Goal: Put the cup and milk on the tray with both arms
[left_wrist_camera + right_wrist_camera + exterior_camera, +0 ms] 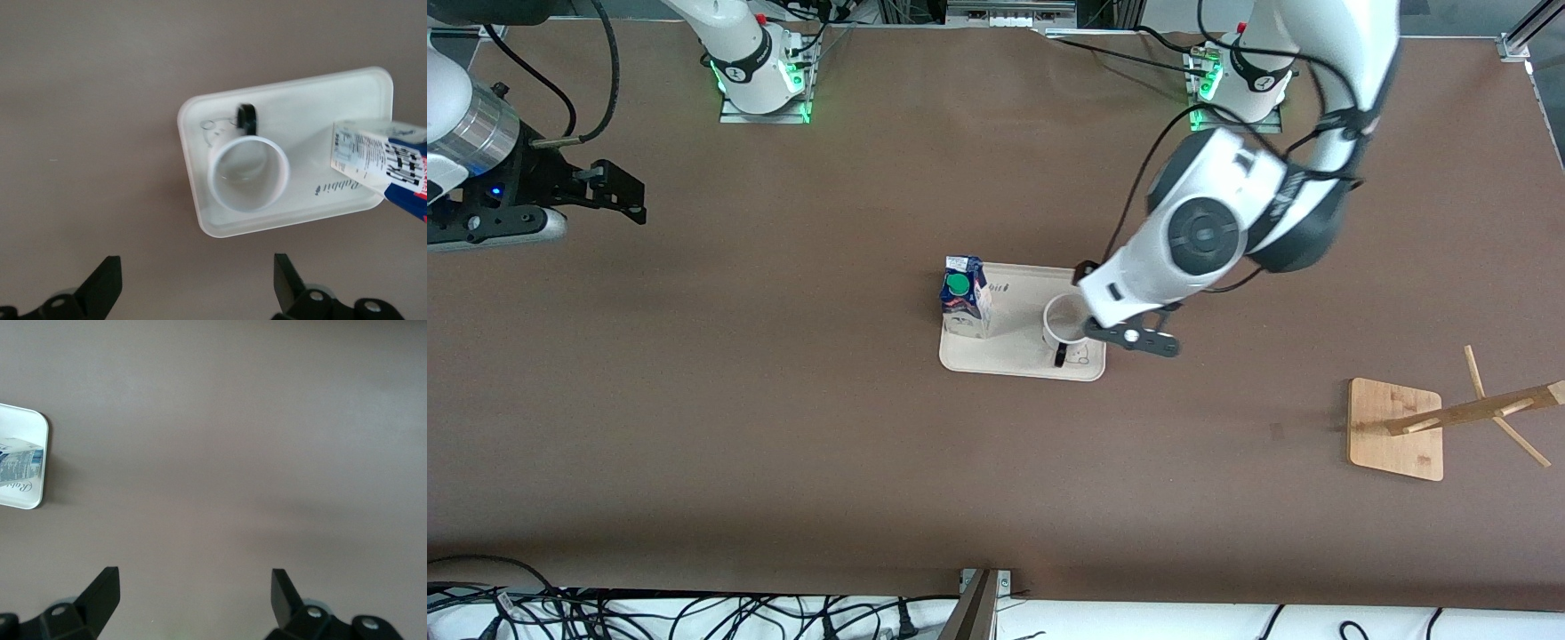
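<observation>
The cream tray [1009, 354] lies mid-table. The milk [963, 298] stands upright on the tray's end toward the right arm. The white cup [1065, 322] stands upright on the tray's other end, its black handle pointing toward the front camera. My left gripper [1136, 337] hangs open and empty over bare table just beside the tray, next to the cup. In the left wrist view the cup [248, 175], tray [300, 100] and milk [387, 163] show past the open gripper [197, 283]. My right gripper [618, 191] is open and empty [193, 597], off toward the right arm's end of the table; its view catches the tray's corner [33, 423] and the milk [20, 467].
A wooden rack with a square base [1396, 428] and slanted pegs [1485, 407] stands toward the left arm's end, nearer the front camera. Cables lie along the table's front edge [694, 613].
</observation>
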### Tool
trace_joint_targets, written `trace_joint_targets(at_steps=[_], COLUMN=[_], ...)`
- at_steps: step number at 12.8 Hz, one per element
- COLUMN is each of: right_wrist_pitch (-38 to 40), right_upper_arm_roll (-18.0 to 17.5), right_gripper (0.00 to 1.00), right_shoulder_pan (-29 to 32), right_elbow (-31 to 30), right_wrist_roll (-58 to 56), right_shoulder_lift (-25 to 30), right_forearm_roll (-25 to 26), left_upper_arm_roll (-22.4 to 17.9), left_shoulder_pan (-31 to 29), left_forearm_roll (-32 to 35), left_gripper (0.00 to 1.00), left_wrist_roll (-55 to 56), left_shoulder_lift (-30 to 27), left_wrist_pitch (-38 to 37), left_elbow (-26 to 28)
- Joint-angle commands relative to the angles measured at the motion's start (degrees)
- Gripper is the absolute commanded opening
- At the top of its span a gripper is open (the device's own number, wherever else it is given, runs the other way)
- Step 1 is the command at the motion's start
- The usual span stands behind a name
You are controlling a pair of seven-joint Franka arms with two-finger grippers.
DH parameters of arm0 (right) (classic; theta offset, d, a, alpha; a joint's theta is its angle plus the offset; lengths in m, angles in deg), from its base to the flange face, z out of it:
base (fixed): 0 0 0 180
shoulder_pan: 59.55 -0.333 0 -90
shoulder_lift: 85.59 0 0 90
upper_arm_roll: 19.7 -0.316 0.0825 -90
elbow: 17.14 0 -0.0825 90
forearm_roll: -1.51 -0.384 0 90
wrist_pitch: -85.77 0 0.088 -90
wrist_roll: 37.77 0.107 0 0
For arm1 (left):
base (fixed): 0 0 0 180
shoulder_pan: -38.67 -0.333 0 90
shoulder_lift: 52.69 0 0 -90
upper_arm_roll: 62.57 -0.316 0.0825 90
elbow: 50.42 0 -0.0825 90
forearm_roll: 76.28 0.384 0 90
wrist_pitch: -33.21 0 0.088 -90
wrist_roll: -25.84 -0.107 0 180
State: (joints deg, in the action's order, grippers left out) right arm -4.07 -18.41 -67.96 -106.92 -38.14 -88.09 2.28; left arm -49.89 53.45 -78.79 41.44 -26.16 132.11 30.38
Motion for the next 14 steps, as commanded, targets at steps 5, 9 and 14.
trace_joint_targets(at_steps=[5, 9, 14], right_wrist_pitch=[0.5, 0.5, 0.5], right_upper_arm_roll=[-0.2, -0.2, -0.3], right_gripper=[1.00, 1.00, 1.00], right_shoulder_pan=[0.1, 0.1, -0.1], right_elbow=[1.0, 1.0, 1.0], right_wrist_roll=[0.5, 0.3, 0.3], right_shoulder_lift=[-0.2, -0.2, -0.2], right_forearm_roll=[0.1, 0.2, 0.2], left_upper_arm_roll=[0.2, -0.4, -0.5], left_shoulder_pan=[-10.3, -15.7, -22.2], left_forearm_roll=[5.5, 11.7, 2.6], left_gripper=[1.00, 1.00, 1.00], left_wrist_roll=[-0.8, -1.7, -3.7], left_shoulder_lift=[-5.8, -9.7, -9.6], left_wrist_pitch=[-17.7, -19.2, -19.3], left_elbow=[-11.9, -11.3, -11.9])
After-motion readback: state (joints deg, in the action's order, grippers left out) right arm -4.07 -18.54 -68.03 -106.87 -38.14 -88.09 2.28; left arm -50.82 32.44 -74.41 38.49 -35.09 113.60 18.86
